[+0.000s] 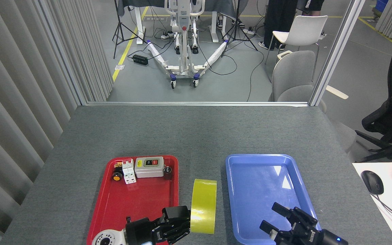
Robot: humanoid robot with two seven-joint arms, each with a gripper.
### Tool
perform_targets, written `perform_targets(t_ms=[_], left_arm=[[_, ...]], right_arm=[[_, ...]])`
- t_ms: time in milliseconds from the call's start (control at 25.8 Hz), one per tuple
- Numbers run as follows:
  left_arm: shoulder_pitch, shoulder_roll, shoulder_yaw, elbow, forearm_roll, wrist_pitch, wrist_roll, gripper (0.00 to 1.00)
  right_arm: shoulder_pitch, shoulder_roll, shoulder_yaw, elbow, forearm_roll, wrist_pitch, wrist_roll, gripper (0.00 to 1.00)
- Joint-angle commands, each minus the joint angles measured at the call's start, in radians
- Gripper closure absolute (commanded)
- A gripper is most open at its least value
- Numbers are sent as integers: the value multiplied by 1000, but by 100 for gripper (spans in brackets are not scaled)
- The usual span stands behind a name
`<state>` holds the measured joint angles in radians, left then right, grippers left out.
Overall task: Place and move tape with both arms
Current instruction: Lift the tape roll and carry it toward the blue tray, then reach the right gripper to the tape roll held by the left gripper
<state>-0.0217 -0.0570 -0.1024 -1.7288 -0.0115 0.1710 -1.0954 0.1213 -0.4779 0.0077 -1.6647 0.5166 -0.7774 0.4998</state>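
The yellow tape roll (pixel 203 206) stands on edge between the red tray (pixel 134 200) and the blue tray (pixel 267 190), seen edge-on so its core is hidden. My left gripper (pixel 182 223) comes in from the bottom left and is shut on the roll's left side. My right gripper (pixel 277 217) hovers over the near part of the blue tray, fingers spread open and pointing left toward the roll, holding nothing. A gap separates it from the tape.
At the back of the red tray sit a grey switch box (pixel 149 166), a white breaker (pixel 128 172), a small orange-black button (pixel 116 176) and a dark round part (pixel 167 169). A mouse (pixel 372 182) lies on a white desk at right.
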Motion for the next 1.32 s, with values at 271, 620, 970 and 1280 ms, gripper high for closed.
perform_targets(t_ms=[271,620,970,1280], left_arm=[[0,11,12,2,1,-36,0,100],[-1,16,13,6,1,-38,-1,100],[-1,23,24,8,1,-70,-1,100],[-1,31,29,8,1,-71,-1,100]], right_arm=[[-103,154,-12,22,-47,-8,172,1],[-193,191,69,28,-81,-8,171,4],[-281,236,152,83,42,-8,164,6],[-308,254,187,121,79,-8,163,10]])
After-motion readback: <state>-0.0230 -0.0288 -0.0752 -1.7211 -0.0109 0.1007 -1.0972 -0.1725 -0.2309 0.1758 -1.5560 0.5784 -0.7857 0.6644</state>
